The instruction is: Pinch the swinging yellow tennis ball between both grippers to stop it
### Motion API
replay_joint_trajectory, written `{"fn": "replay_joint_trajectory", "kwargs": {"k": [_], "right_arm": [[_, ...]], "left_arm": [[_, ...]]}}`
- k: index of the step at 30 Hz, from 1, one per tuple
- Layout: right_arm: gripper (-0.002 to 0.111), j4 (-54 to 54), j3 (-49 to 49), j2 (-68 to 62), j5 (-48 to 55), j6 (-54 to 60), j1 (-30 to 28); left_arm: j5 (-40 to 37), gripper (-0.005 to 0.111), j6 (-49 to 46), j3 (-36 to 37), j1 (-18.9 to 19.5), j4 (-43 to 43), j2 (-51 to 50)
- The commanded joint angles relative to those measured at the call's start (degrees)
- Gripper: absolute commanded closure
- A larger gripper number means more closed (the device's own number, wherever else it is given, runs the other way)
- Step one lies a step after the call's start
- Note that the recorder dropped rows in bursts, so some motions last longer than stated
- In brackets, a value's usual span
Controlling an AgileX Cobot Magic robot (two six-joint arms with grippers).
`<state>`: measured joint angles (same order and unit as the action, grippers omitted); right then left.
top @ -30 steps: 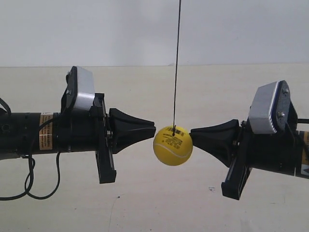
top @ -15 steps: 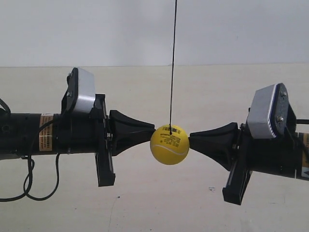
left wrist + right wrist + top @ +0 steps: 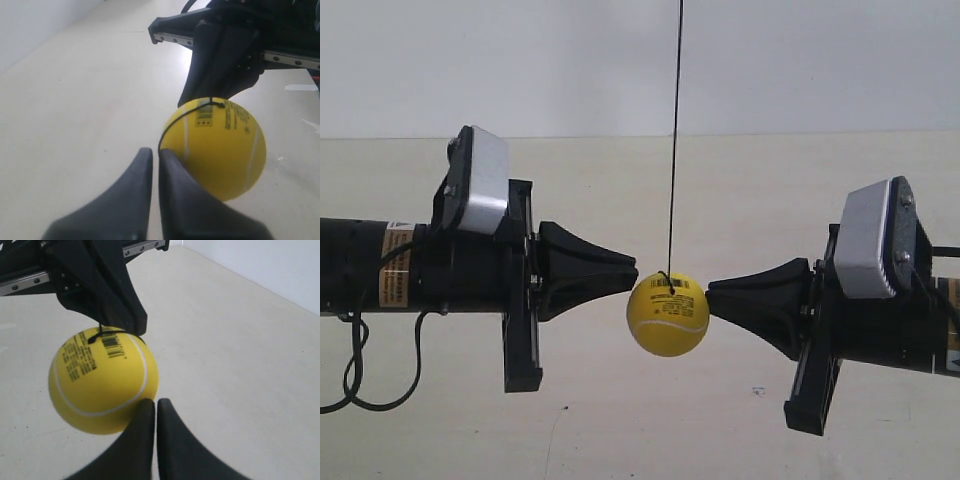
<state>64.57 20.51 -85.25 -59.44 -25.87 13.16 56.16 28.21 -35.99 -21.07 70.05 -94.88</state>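
Note:
The yellow tennis ball point(image 3: 667, 314) hangs on a thin dark string point(image 3: 674, 130) between two black wedge-shaped grippers. My left gripper point(image 3: 636, 275), on the arm at the exterior view's left, is shut, and its tip meets the ball's upper left side. My right gripper point(image 3: 709, 292), on the arm at the exterior view's right, is also shut, with its tip against the ball's right side. In the left wrist view the ball point(image 3: 215, 145) sits just past my left gripper point(image 3: 152, 152), touching one finger. In the right wrist view the ball point(image 3: 102, 385) rests against my right gripper point(image 3: 152, 402).
A pale beige floor point(image 3: 620, 430) lies below and a white wall point(image 3: 520, 60) stands behind. Loose black cable point(image 3: 360, 380) droops under the arm at the exterior view's left. Each arm carries a white-grey module point(image 3: 480, 180) and a black cross-plate point(image 3: 520, 290).
The ball has drifted slightly left and sunk a little. The arm at the exterior view's left has pulled back leftward; the right gripper has followed the ball leftward.

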Motion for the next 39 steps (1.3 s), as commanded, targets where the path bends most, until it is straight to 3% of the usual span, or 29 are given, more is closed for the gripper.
{"fn": "replay_joint_trajectory", "kwargs": {"k": [1,34,39], "right_arm": [[0.108,0.5,0.2,0.2,-0.7,0.3,0.1],[0.108,0.5,0.2,0.2,-0.4,0.6,0.1],[0.108,0.6,0.2,4.0,3.6,-0.6,0.1]], "left_arm": [[-0.5,0.102,0.9,-0.4,-0.1,1.4,0.6],[-2.7,0.102,1.3,-0.4,-0.1,2.9,0.7],[-3.5,0.102,0.8,-0.4,0.0,3.0,1.5]]}}
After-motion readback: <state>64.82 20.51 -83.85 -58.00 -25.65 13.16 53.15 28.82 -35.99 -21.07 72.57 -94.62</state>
